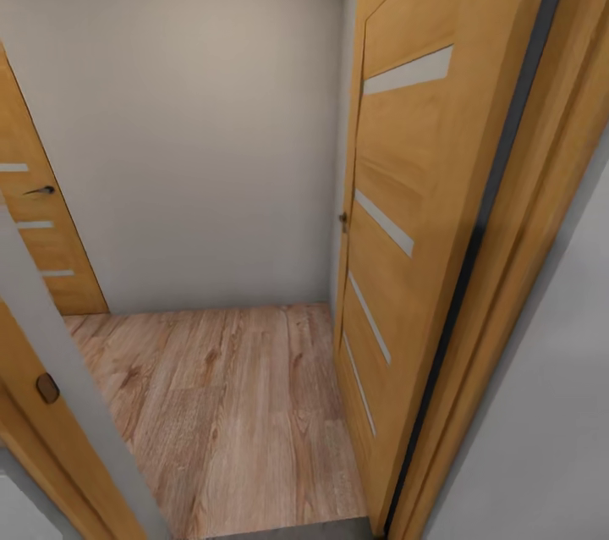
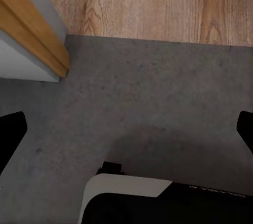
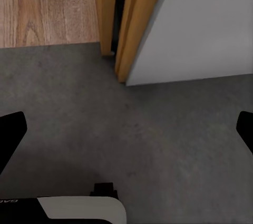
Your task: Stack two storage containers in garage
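The two storage containers are out of view. My left gripper (image 2: 126,132) hangs open over the dark grey concrete floor (image 2: 158,103), its black fingertips (image 2: 10,134) wide apart with nothing between them. My right gripper (image 3: 126,134) is open too, empty, above the same concrete floor (image 3: 158,145). Just beyond both grippers the concrete meets light wood planks (image 2: 158,2) at a doorway threshold.
An orange wooden door (image 1: 406,227) stands open on the right, with its frame (image 3: 124,18) close to the right gripper. The left door jamb (image 2: 31,34) sits near the left gripper. Wood planks (image 1: 228,405) lead to a pale wall (image 1: 194,117), and another door (image 1: 42,235) is on the left.
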You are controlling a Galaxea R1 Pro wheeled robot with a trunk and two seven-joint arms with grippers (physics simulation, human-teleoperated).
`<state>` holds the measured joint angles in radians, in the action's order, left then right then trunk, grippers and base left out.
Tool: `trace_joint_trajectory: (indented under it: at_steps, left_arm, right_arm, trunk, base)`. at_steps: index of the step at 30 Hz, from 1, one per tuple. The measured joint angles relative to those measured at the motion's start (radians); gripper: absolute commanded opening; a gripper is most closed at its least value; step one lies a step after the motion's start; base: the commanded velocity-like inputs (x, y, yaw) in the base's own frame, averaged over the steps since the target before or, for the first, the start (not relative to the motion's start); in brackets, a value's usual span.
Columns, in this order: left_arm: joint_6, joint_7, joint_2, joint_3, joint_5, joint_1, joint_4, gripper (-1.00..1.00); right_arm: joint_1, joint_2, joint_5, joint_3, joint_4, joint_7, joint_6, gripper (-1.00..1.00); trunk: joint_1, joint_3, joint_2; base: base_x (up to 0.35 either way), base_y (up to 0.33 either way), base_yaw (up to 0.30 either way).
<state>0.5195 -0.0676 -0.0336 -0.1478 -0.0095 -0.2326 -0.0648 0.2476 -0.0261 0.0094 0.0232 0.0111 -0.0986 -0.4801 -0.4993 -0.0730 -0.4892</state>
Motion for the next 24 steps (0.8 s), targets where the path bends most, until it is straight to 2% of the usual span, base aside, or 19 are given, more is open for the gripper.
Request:
trace_joint_trajectory:
  at_steps: [17,24]
  left_arm:
    - [0.0,0.0,0.0,0.0,0.0,0.0,0.0,1.0]
    - [0.0,0.0,0.0,0.0,0.0,0.0,0.0,1.0]
  right_arm:
    - [0.0,0.0,0.0,0.0,0.0,0.0,0.0,1.0]
    - [0.0,0.0,0.0,0.0,0.0,0.0,0.0,1.0]
  trunk:
    - [0.0,0.0,0.0]
    - [0.0,0.0,0.0]
  base:
    - [0.0,0.0,0.282]
    - [0.0,0.0,0.086]
